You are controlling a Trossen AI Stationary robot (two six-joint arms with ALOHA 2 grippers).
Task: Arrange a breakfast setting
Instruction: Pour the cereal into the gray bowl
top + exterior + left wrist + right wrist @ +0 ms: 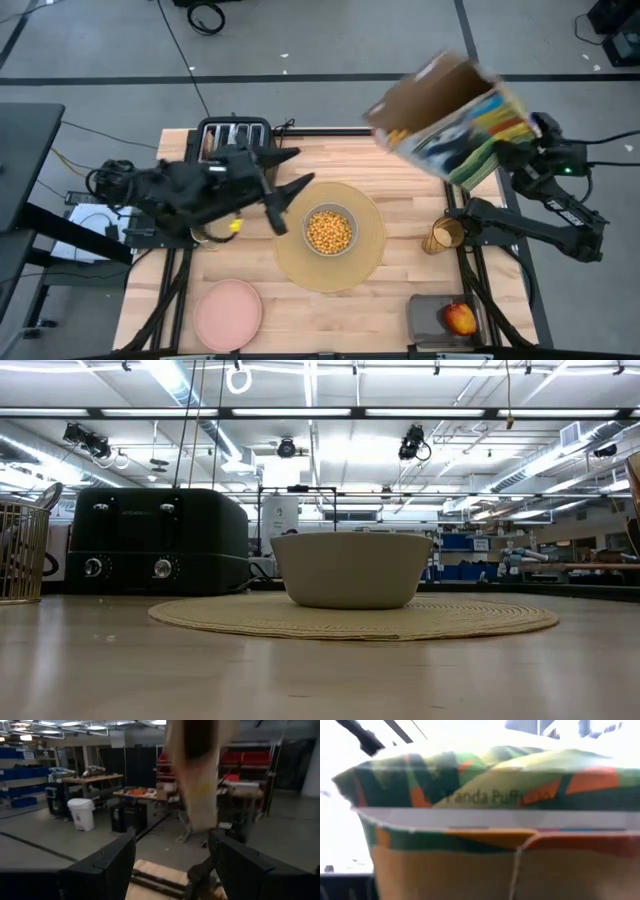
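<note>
- Tan mat (331, 238) sits mid-table, with the grey bowl (329, 230) dead centre on it. The bowl's full of yellow cereal puffs (328, 232). From the low view you just get the bowl (352, 569) side-on, resting on the mat (352, 618).
- Right arm reaches in from the table's right edge, elbow bent, wrist raised over the back right corner. The right gripper (524, 135) is clamped on a cereal box (450, 118), so closed on that.
- Box is held up in the air and tipped over, open top pointing toward the left and back, off to the right of the bowl rather than over it. It's blurry in the overhead shot. The right wrist cam is basically all box (490, 820), colourful print filling the frame.
- Left arm lies stretched across the left half of the table, pointing right. Left gripper (290, 189) hangs just left of the mat with fingers spread wide and nothing between them. In its own wrist cam the two dark fingers (112, 865) stand well apart, aimed out at the room, with the box (200, 770) blurred up ahead.
- Pink plate (228, 314) is at the front left, empty.
- Amber tumbler (444, 235) stands just right of the mat.
- Apple (460, 319) sits on the dark grey tray at the front right.
- Black toaster (236, 137) is at the back left, behind the left arm.
- Can't spot the spoon for sure.
</note>
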